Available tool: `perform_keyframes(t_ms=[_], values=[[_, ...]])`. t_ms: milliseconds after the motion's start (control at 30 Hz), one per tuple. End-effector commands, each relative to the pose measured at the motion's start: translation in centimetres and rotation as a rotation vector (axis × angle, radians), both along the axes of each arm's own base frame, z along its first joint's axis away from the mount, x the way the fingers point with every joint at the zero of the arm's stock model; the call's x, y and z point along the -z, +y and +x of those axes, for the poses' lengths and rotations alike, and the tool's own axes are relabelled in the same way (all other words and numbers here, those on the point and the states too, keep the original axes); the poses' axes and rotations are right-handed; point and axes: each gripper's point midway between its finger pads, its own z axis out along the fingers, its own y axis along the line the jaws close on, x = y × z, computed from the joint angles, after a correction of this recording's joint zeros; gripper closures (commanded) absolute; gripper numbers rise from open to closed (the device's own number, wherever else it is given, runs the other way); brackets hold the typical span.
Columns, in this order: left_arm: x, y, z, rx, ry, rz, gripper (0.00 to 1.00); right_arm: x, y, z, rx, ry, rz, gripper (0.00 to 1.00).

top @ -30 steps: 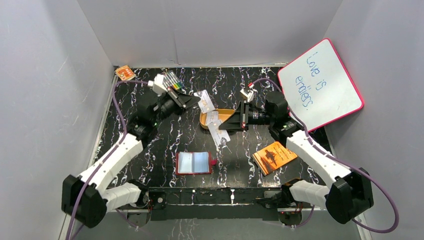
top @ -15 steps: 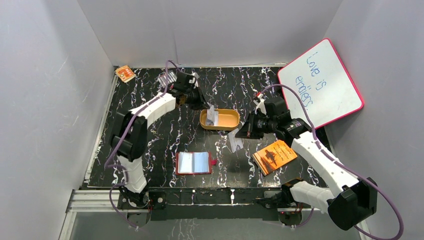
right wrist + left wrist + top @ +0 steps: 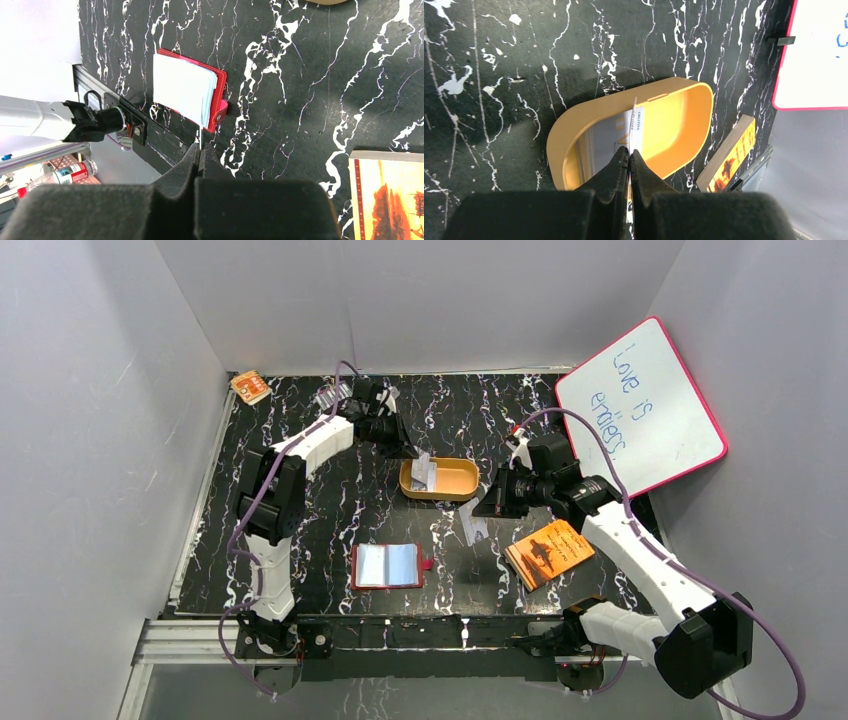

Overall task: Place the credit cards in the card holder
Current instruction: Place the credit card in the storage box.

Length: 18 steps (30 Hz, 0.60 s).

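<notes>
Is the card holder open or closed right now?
Open. The card holder lies spread flat on the table, pale pockets facing up, its closing tab sticking out to the side, unfastened.

My left arm and right arm, white link shells between black joint housings, one purple cable looped along each, black wedge-shaped fingers tapering to thin tips, broad matte black blocks behind them

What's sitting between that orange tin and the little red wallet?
Nothing: bare black table separates tin and wallet, seen in the top view.
</notes>
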Motion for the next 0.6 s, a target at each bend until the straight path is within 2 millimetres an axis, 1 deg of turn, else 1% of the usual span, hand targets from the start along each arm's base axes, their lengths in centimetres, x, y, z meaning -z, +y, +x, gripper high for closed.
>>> perform_keyframes(t_ms=[0, 200, 267, 467, 500, 567], values=[[-1.6, -1.0, -1.2, 0.062, 0.015, -0.073, 1.00, -1.3, 0.4, 0.8, -0.017, -0.051, 0.025, 1.00], [-3.0, -1.1, -1.9, 0.071, -0.007, -0.114, 1.00, -1.2, 0.7, 1.0, -0.016, -0.042, 0.038, 1.00], [-3.1, -1.1, -2.1, 0.078, -0.012, -0.117, 1.00, -1.2, 0.7, 1.0, -0.013, -0.042, 0.041, 1.00], [-1.5, -0.4, -2.5, 0.070, 0.006, -0.075, 1.00, -1.1, 0.6, 0.8, -0.009, -0.039, 0.042, 1.00], [-1.3, -0.2, -2.5, 0.062, 0.009, -0.068, 0.95, -1.1, 0.5, 0.8, -0.007, -0.037, 0.042, 1.00], [-1.5, 0.1, -2.3, 0.051, 0.003, -0.063, 0.78, -1.1, 0.5, 0.7, -0.006, -0.033, 0.042, 1.00]])
